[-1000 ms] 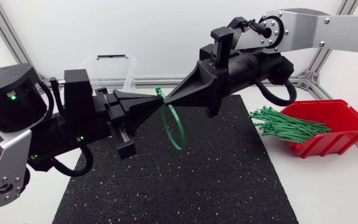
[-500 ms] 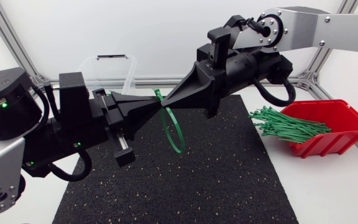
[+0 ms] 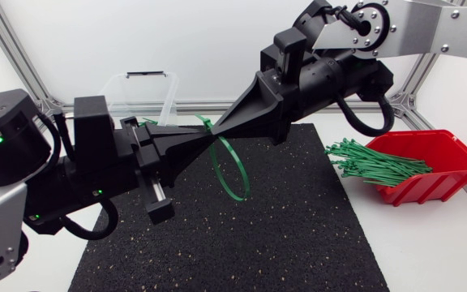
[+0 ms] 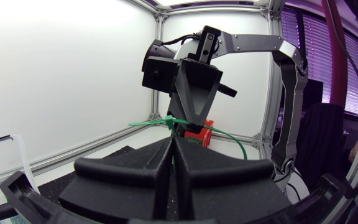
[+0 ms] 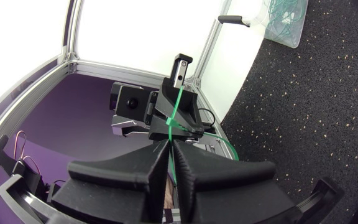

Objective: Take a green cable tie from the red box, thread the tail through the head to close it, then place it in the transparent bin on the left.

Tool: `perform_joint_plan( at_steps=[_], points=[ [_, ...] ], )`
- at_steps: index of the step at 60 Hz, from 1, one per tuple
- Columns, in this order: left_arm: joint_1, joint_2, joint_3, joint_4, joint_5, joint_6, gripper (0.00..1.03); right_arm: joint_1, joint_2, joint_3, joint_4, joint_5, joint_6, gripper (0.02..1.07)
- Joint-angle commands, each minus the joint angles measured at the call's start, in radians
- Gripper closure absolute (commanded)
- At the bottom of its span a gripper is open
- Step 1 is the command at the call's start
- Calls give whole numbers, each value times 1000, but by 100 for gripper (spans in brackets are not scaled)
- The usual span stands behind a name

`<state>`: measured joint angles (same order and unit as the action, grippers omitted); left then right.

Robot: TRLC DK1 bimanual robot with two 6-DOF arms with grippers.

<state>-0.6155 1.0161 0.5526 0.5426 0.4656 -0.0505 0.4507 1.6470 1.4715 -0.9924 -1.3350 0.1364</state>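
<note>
A green cable tie (image 3: 234,196), closed into a loop, hangs above the black mat (image 3: 298,235) between my two grippers. My left gripper (image 3: 208,139) comes in from the left and is shut on the tie near its head. My right gripper (image 3: 216,133) meets it tip to tip from the upper right, its fingers pinched on the tie's tail. In the left wrist view the tie (image 4: 148,123) crosses just ahead of my left gripper (image 4: 173,138). In the right wrist view the tie (image 5: 178,106) runs up from between the fingers of my right gripper (image 5: 169,144).
The red box (image 3: 444,166) at the right holds a bundle of green ties (image 3: 371,161) sticking out to the left. The transparent bin (image 3: 140,93) stands at the back left behind my left arm, with several green ties inside (image 5: 281,18).
My right gripper has turned a little. My left gripper has moved slightly toward the front. The hanging loop has swung to the right.
</note>
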Motion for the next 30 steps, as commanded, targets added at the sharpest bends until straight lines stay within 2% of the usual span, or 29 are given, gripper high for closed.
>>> perform_joint_plan(
  at_steps=[1,15,30],
  points=[
    [-18,-24,-23,8,18,20,100,0,-21,1,9,17,28,85],
    [-16,-24,-22,-1,18,20,100,-10,-53,-4,5,45,28,72],
    [-12,-25,-20,-13,18,21,100,-33,-61,15,5,77,28,70]
  ],
)
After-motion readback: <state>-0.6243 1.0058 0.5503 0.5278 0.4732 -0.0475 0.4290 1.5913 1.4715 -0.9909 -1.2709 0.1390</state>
